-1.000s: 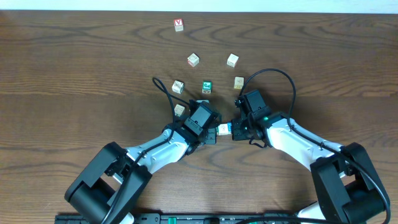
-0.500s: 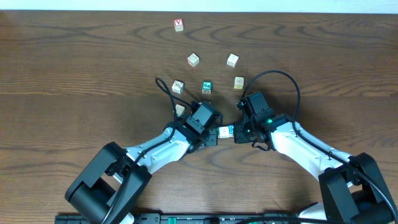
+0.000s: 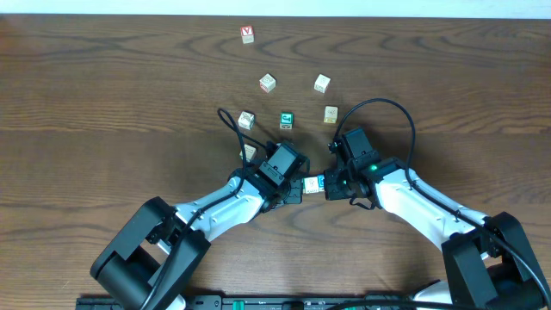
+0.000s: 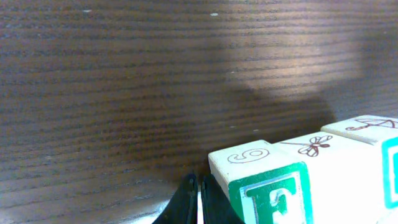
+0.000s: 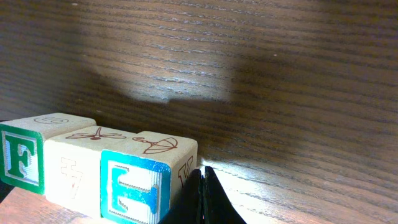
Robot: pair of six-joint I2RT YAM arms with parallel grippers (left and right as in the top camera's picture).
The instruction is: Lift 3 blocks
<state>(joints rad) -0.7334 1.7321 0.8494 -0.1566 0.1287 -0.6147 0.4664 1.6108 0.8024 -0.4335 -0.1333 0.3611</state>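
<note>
Tightly shut, the left gripper and right gripper pinch a row between their tips: green block left, cream block middle, blue block right

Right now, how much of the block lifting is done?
Done: the green block, cream block and blue block sit in one tight row. In hand: the shut left end effector presses the green end and the shut right end effector the blue end. Left: raising it clear of the table; I cannot tell if it is up yet.
</note>
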